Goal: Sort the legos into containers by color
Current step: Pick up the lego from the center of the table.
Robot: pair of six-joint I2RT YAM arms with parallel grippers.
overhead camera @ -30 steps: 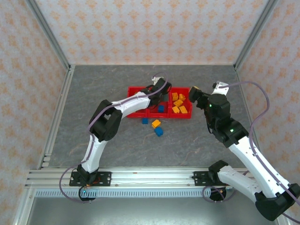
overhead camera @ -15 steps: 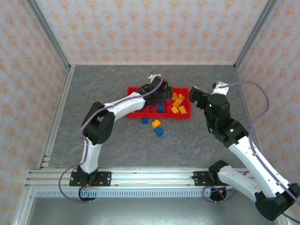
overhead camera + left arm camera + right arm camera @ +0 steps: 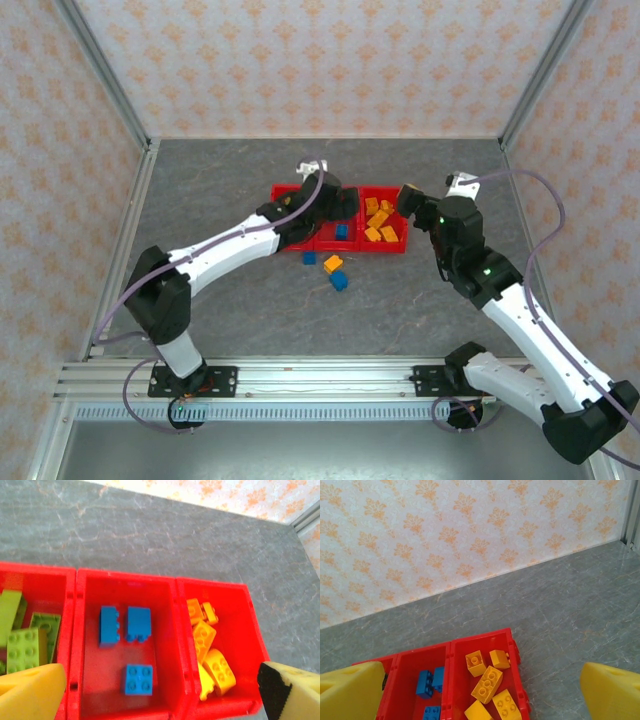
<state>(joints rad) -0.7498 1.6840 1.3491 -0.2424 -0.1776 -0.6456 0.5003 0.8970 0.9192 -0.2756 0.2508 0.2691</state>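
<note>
The containers [image 3: 390,248] are three joined red bins at mid-table. In the left wrist view the left bin [image 3: 70,610] holds lime green legos [image 3: 22,647], the middle one three blue legos [image 3: 138,679], and the right one orange-yellow legos [image 3: 212,650]. My left gripper [image 3: 343,203] hovers open over the middle bin with nothing between its yellow fingers [image 3: 30,692]. My right gripper [image 3: 408,197] stands open and empty by the right bin's far corner, looking down on the orange-yellow legos [image 3: 492,682]. A blue brick [image 3: 310,258], an orange one [image 3: 333,264] and another blue one [image 3: 340,281] lie loose on the table.
Grey stone-pattern table [image 3: 220,200] with patterned walls on three sides and metal frame posts [image 3: 105,80] at the corners. Open floor lies left, right and in front of the bins; the three loose bricks sit just in front of them.
My left gripper has gone from shut to open above the bins, and its arm's elbow has swung out to the left. My right gripper has edged slightly left, still open.
</note>
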